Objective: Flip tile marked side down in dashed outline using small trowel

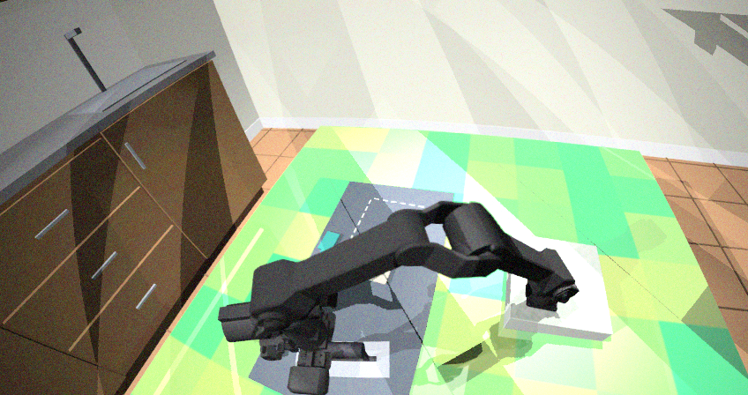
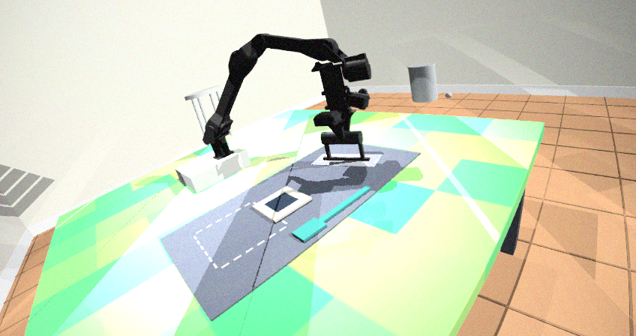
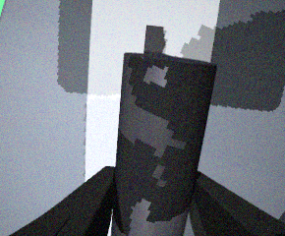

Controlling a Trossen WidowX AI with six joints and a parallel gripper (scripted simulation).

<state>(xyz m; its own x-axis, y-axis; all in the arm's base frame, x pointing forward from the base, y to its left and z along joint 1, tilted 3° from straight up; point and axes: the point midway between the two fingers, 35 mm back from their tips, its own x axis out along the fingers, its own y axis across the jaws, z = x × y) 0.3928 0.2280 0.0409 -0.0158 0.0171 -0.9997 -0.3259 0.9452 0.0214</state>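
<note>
The small trowel (image 1: 375, 368) (image 2: 372, 158) (image 3: 157, 123) has a flat white blade and a dark cylindrical handle raised on two posts. Its blade lies flat at the arm-side end of the grey mat (image 2: 209, 288). My gripper (image 2: 343, 132) (image 3: 151, 178) points down and is shut on the trowel's handle, with a finger on each side. The tile (image 1: 381, 277) (image 2: 280, 202), cream-edged with a dark square on top, lies flat on the mat, overlapping one end of the dashed outline (image 1: 371, 198) (image 2: 219, 268). In the top view my arm hides much of the tile.
A teal tool (image 1: 329, 240) (image 2: 310, 230) with a flat square head lies along the mat's edge beside the tile, its long handle pointing toward the trowel's end. The arm's white base block (image 1: 556, 328) (image 2: 200, 174) stands beside the mat on the patchwork-coloured table.
</note>
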